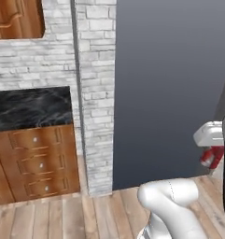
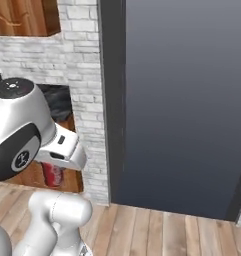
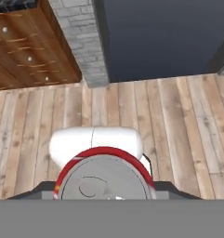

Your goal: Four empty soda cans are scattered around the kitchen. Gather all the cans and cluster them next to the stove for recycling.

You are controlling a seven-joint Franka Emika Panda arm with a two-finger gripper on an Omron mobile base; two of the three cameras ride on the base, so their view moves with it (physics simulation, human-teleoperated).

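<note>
Nearest the hand camera: a soda can (image 3: 104,174), red wall and silvery-grey top, sits right against the lens between the finger tips. The gripper (image 1: 212,156) is closed down on it, jaws narrowed to the can's width, so the can is carried, clear of the floor. In the left base view the can (image 1: 211,157) hangs just under the white hand at the right edge, tilted. In the right base view it (image 2: 52,174) shows below the wrist, partly hidden by the arm.

Below the can: wood plank floor (image 3: 178,121), nothing lying on it here.

Further out: a brown drawer cabinet (image 1: 37,161) with three small knobs, topped by a black veined marble counter (image 1: 30,107). Beside it stands a white-grey brick pillar (image 1: 97,93), then a large dark grey panel (image 2: 182,100) reaching to the floor. A wood wall cabinet (image 1: 16,18) hangs above the counter.

Judgement: this is a transport leg, one can in hand, stove not in sight from here. To do it well:
- keep the grip unchanged while the base drives;
- hold the arm tucked, away from the pillar and cabinet corner;
- avoid fast swings, as the can is thin and could slip;
- set it down upright next to the cooktop, leaving room for the others.
</note>
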